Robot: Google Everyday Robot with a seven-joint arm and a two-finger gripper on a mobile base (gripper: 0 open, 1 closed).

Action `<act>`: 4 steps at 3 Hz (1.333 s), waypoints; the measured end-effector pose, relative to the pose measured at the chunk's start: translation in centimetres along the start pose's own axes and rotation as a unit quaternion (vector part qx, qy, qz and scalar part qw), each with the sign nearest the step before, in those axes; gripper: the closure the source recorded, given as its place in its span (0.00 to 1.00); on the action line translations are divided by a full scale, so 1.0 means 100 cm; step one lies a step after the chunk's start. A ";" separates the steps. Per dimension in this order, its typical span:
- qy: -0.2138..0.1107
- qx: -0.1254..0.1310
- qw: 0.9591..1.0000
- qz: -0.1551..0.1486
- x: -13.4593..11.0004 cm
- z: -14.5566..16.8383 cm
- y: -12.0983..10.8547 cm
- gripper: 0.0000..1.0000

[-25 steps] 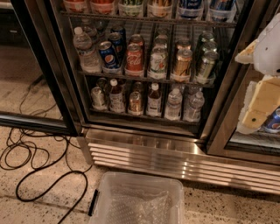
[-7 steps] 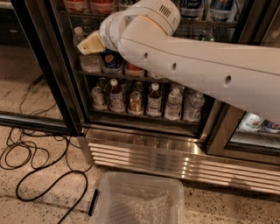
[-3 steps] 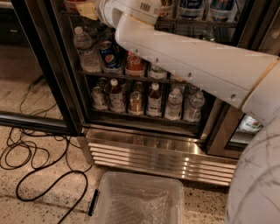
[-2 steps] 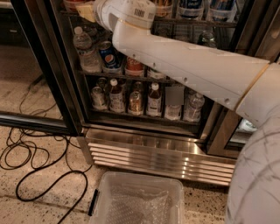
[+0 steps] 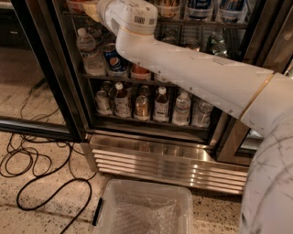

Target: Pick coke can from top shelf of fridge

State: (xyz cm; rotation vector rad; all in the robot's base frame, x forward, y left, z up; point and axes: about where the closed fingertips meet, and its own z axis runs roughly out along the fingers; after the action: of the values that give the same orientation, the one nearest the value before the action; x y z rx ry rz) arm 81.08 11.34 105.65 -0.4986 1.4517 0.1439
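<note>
The fridge (image 5: 69, 105) stands open in front of me, with black frames, wire racks and a ribbed steel base (image 5: 169, 161). Its top shelf runs along the upper edge of the camera view, and only the bottoms of its drinks show. A reddish can bottom (image 5: 75, 5) sits at the shelf's left end; I cannot tell if it is the coke can. My white arm (image 5: 192, 68) reaches from the lower right up to that shelf. My gripper (image 5: 91, 11) is at the shelf's left end, beside the reddish can, mostly cut off by the frame edge.
The middle shelf holds a water bottle (image 5: 89, 52), a Pepsi can (image 5: 114, 61) and a red can (image 5: 139, 71) under my arm. Several bottles stand on the lower shelf (image 5: 137, 103). A clear plastic bin (image 5: 146, 211) sits on the floor. Black cables (image 5: 32, 169) lie at the left.
My arm has risen and reached further left into the fridge. The gripper has gone from the right edge of the view to the top shelf's left end.
</note>
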 end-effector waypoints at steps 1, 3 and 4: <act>-0.015 0.027 0.999 -0.011 -0.010 0.000 -0.015 0.28; -0.033 0.066 0.997 -0.027 -0.024 0.001 -0.038 0.28; -0.026 0.067 0.997 -0.025 -0.018 0.013 -0.039 0.28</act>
State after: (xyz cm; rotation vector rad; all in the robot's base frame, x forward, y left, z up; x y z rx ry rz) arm 83.53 8.77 108.33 -0.4186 1.3870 0.0194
